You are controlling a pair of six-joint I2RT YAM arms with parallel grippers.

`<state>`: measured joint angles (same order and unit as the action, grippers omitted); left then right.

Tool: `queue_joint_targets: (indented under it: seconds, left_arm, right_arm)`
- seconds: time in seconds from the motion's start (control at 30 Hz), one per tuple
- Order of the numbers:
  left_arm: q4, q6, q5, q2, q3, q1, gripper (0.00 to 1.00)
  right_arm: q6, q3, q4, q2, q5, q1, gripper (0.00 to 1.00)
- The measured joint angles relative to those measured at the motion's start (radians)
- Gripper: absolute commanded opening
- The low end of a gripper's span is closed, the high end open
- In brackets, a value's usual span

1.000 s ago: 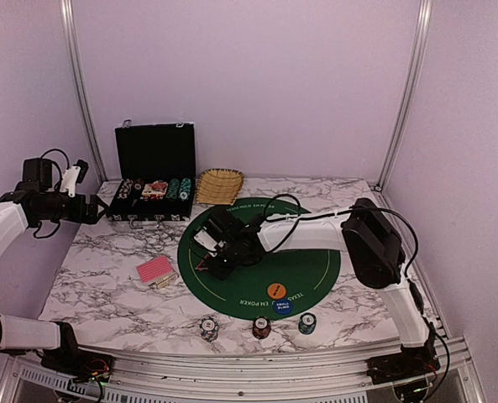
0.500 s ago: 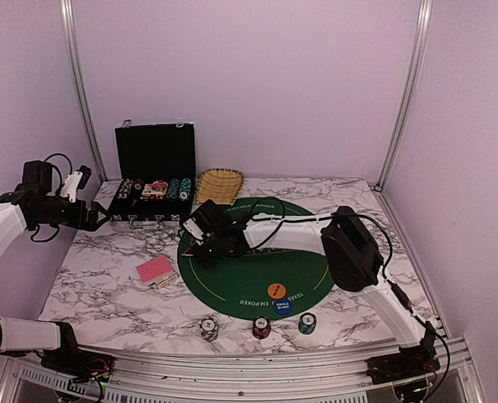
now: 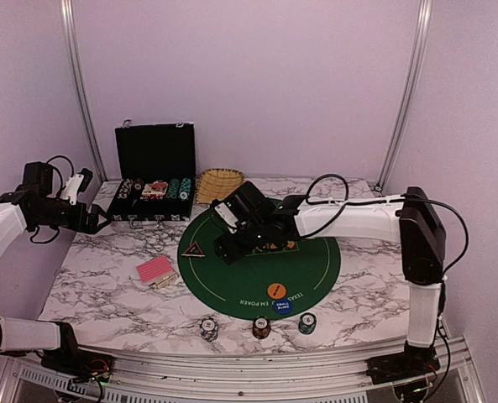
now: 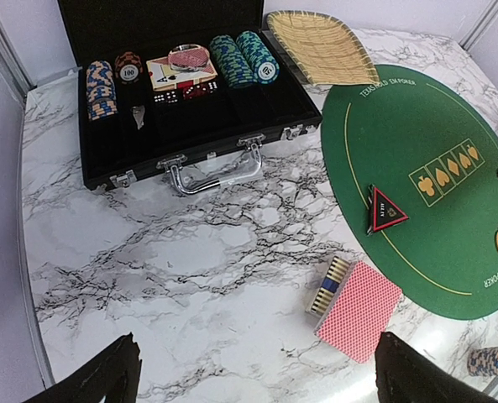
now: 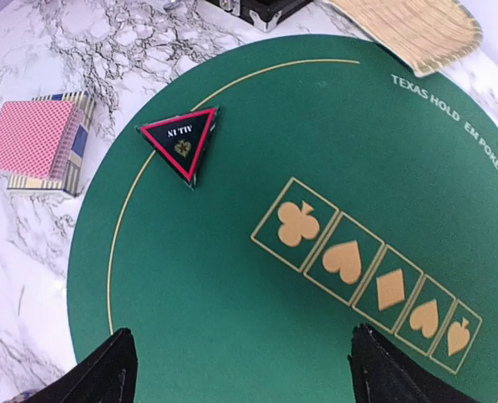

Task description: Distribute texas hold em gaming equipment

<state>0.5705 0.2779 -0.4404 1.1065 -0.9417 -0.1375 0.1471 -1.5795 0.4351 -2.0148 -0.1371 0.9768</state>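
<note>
A black-red triangle marker (image 3: 194, 248) (image 5: 182, 140) (image 4: 385, 210) lies flat on the left part of the round green mat (image 3: 249, 273). My right gripper (image 3: 230, 245) (image 5: 240, 332) hovers open over the mat just right of the triangle, holding nothing. The pink-red-backed card deck (image 3: 154, 270) (image 4: 358, 309) (image 5: 30, 138) rests on marble left of the mat. An orange disc (image 3: 276, 290) and a blue disc (image 3: 283, 306) sit at the mat's near edge. Three small chip stacks (image 3: 261, 327) stand in front. My left gripper (image 3: 97, 217) (image 4: 257, 353) is open, raised over the left marble.
An open black case (image 3: 154, 180) (image 4: 190, 109) with rows of chips, dice and a card box stands at the back left. A woven straw basket (image 3: 219, 185) (image 4: 320, 42) lies beside it. Metal frame posts and purple walls close in the table.
My right gripper opened and let go of the triangle marker on the mat's left side, then drew back to the right. The left arm barely moved.
</note>
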Motion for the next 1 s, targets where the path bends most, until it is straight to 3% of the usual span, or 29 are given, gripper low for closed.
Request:
queue_joint_targets:
  seconds: [0.17, 0.4, 1.0]
  left_arm:
    - [0.022, 0.008, 0.000, 0.000, -0.010, 0.000, 0.99]
    - [0.034, 0.019, -0.002, -0.003, -0.025, 0.000, 0.99]
    - [0.041, 0.019, -0.005, -0.024, -0.028, 0.000, 0.99]
  right_arm:
    - [0.096, 0.216, 0.048, 0.158, -0.029, 0.000, 0.87]
    - [0.211, 0.475, 0.150, 0.212, -0.028, 0.002, 0.87]
    - [0.264, 0.486, 0.122, 0.234, 0.013, 0.003, 0.68]
